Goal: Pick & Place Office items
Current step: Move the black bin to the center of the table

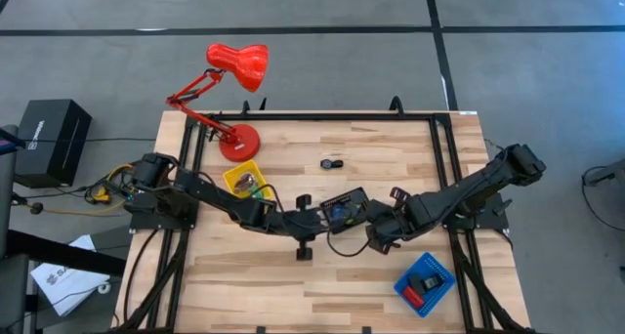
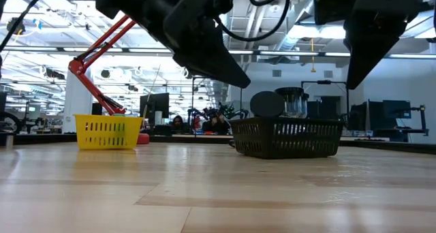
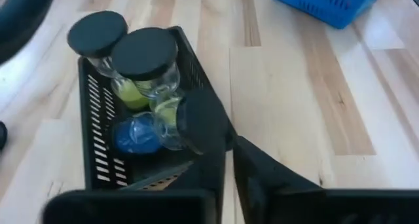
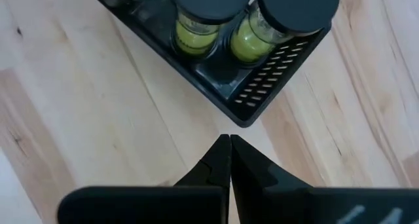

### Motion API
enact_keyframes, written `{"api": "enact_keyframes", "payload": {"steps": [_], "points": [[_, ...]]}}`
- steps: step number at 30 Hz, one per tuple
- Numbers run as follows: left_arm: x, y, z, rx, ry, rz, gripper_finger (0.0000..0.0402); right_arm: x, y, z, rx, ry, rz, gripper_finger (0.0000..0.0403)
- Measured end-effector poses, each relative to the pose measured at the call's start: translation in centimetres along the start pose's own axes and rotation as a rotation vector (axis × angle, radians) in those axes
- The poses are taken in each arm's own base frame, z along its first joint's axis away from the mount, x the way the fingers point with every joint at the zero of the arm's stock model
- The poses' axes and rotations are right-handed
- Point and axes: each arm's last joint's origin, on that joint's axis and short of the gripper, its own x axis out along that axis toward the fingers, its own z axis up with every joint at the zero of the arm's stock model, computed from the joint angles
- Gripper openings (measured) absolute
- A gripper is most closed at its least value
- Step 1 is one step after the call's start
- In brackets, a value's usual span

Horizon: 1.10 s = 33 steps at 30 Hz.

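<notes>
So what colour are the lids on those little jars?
Black; the jar lids show best in the left wrist view.

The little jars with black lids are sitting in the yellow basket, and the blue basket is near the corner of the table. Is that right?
Not quite. The jars sit in the black basket, not the yellow one; the left wrist view shows this clearly. The yellow basket stands by the red lamp. The blue basket is indeed near the table's corner in the high view.

Red desk lamp [image 1: 237,65], yellow tray [image 1: 244,178]
</notes>
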Motion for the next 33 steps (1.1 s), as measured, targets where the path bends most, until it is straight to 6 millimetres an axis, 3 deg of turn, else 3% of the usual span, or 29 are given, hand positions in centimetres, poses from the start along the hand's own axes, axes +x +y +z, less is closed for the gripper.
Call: {"api": "enact_keyframes", "payload": {"steps": [5,9,13,18,26,33], "points": [[-0.3,0.1,0.5,-0.014,-0.031,0.000,0.0079,0.1,-0.5,-0.2,0.000,0.029,-0.034,0.0000],[-0.4,0.0,0.5,-0.060,-0.027,-0.001,0.0112,1.6,-1.9,-1.0,0.060,0.106,-0.125,0.0000],[-0.5,-0.1,0.5,-0.080,-0.024,-0.004,0.0123,3.4,-2.8,-1.4,0.103,0.144,-0.121,0.0000],[-1.4,-0.1,0.9,-0.077,-0.024,-0.015,0.0119,4.9,-3.7,-0.6,0.152,0.107,-0.096,0.0000],[-7.5,0.8,2.9,-0.087,0.019,-0.032,0.0105,5.7,-5.3,0.8,0.232,0.111,-0.094,0.0000],[-13.8,1.7,5.0,-0.103,-0.099,-0.082,0.0101,6.9,-4.7,1.7,0.225,0.092,-0.035,0.0000]]}}
